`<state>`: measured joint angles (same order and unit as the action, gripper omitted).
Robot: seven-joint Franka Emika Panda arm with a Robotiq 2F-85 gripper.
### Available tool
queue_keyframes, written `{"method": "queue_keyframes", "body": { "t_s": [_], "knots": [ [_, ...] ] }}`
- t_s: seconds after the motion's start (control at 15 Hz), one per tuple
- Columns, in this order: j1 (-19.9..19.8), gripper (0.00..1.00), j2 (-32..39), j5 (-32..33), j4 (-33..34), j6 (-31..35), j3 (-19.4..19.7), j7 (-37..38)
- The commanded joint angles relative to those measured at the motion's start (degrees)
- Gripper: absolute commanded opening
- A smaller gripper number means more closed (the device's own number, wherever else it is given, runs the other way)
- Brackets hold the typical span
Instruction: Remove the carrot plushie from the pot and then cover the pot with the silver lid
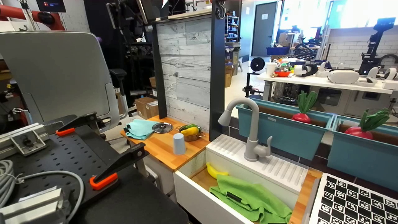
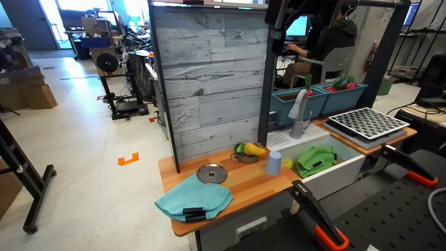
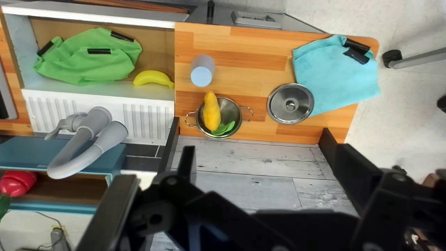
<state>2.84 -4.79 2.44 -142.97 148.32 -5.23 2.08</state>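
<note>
The wooden surface (image 3: 249, 82) has a handful of things on it, kinda spread out. The gripper (image 3: 265, 155) is released, fingers spread way apart in the wrist view. There's a light-blue cloth (image 3: 336, 78) lying over by one end, then the pot (image 3: 231, 111), sitting upright. The silver lid (image 3: 290, 104) is apart from it, knob up, edge overlapping the cloth a bit. A light-blue cup (image 3: 202, 71) stands near the pot, and the carrot plushie (image 3: 211, 113) is in the pot, tip poking past the rim.
</note>
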Motion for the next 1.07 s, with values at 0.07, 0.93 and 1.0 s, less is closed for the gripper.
{"method": "queue_keyframes", "body": {
  "t_s": [0.07, 0.93, 1.0],
  "knots": [
    [-0.9, 1.0, 13.7, 3.7, 4.3, 10.1, 2.2, 2.3],
    [3.0, 1.0, 48.5, 3.1, 28.4, 15.3, 6.7, 2.0],
    [3.4, 1.0, 49.8, 3.2, 29.4, 15.4, 6.9, 2.2]
  ]
}}
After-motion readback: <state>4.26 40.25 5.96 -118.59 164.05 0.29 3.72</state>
